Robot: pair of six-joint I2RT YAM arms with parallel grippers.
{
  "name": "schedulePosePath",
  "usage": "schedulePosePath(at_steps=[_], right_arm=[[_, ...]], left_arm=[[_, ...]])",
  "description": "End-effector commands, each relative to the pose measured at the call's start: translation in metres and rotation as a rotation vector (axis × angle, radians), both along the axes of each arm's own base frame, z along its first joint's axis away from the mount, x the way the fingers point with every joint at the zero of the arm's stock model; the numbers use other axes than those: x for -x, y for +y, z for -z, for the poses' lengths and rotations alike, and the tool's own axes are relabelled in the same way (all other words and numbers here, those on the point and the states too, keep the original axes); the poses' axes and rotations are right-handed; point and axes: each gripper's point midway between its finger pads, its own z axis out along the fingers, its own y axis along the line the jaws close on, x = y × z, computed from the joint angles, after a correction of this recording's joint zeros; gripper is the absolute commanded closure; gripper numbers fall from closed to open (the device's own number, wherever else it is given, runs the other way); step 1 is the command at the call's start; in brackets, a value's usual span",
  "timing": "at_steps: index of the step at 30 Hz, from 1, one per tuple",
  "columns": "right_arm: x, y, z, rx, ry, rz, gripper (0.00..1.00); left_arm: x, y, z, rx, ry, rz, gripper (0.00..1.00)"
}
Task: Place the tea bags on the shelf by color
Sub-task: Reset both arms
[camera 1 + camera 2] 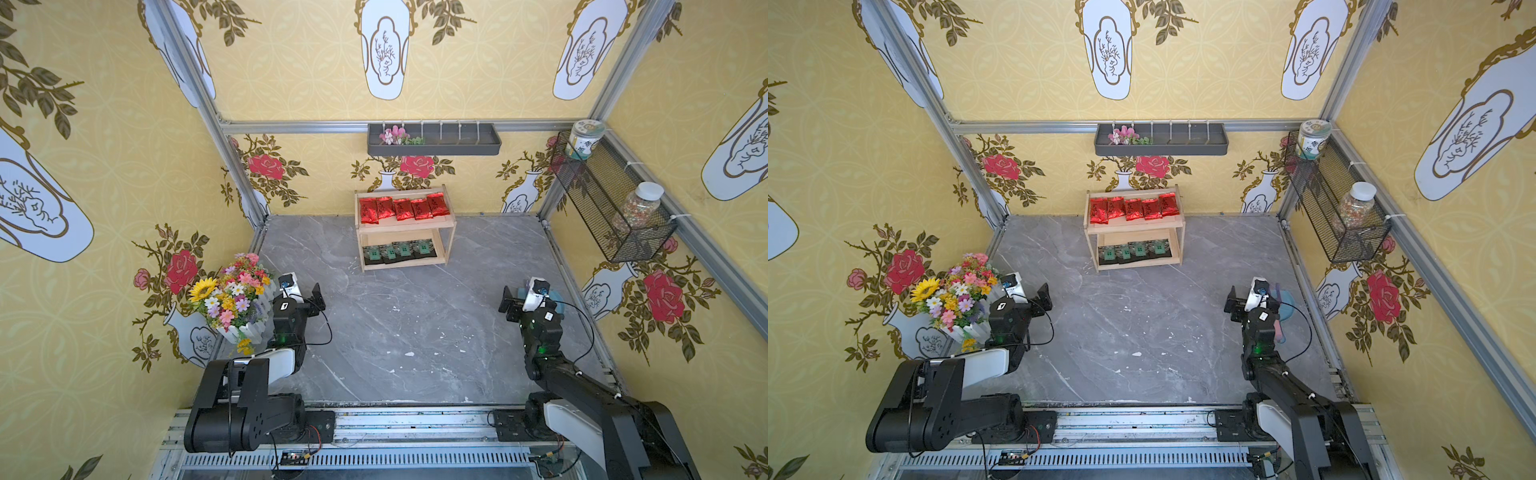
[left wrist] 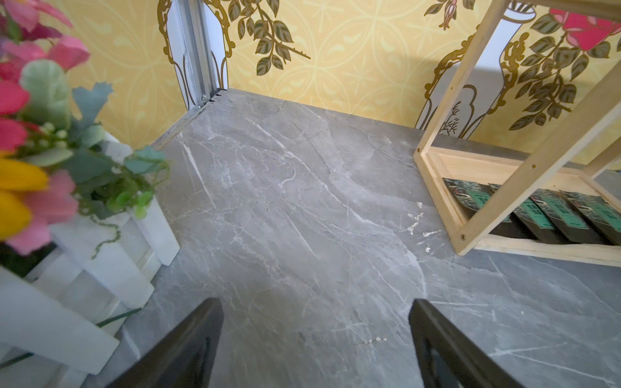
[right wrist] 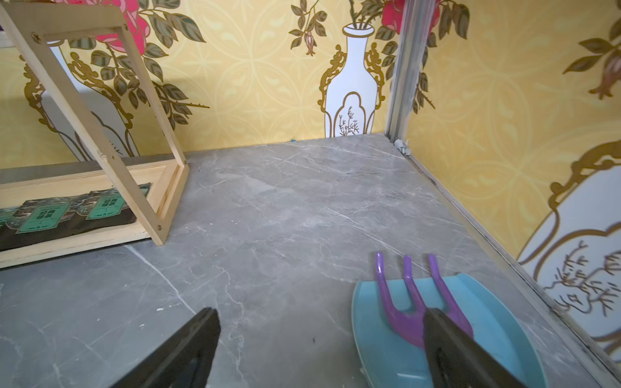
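The shelf (image 1: 405, 227) (image 1: 1136, 226) of light wood stands at the back wall in both top views. Several red tea bags (image 1: 403, 208) (image 1: 1133, 209) lie in a row on its upper tier. Several black tea bags (image 1: 398, 252) (image 1: 1133, 251) with green labels lie on the lower tier, also seen from the left wrist (image 2: 544, 208) and right wrist (image 3: 50, 215). My left gripper (image 1: 318, 297) (image 2: 316, 304) hovers open and empty over bare floor, well in front of the shelf and to its left. My right gripper (image 1: 508, 301) (image 3: 322, 311) is open and empty, in front and to the right.
A white box of artificial flowers (image 1: 232, 299) (image 2: 100, 255) sits close beside my left arm. A blue scoop (image 3: 470, 302) with a purple rake (image 3: 406, 295) lies by my right gripper near the right wall. A dark wall tray (image 1: 434, 141) and wire basket (image 1: 611, 208) hang above.
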Motion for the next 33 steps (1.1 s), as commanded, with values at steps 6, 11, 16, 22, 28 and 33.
schedulePosePath(at_steps=[6, 11, 16, 22, 28, 33], right_arm=[[0.000, 0.001, 0.003, -0.008, 0.007, -0.002, 0.03], [-0.014, -0.001, 0.022, -0.011, 0.047, 0.010, 0.03], [-0.043, -0.006, 0.054, 0.015, 0.167, 0.051, 0.03], [-0.041, -0.005, 0.057, 0.002, 0.205, 0.056, 0.03], [-0.041, -0.003, 0.055, 0.018, 0.186, 0.049, 0.03], [-0.049, 0.013, 0.062, 0.007, 0.226, -0.057, 0.03]], left_arm=[[0.001, 0.004, -0.017, 0.019, -0.099, 0.008, 0.05], [0.004, 0.006, -0.013, 0.035, -0.104, 0.011, 0.00], [0.008, 0.004, -0.011, 0.034, -0.116, 0.021, 0.00], [0.008, -0.002, -0.012, 0.029, -0.122, 0.057, 0.00], [0.008, -0.007, -0.011, 0.032, -0.118, 0.098, 0.00], [0.010, -0.012, -0.011, 0.041, -0.121, 0.142, 0.00]])
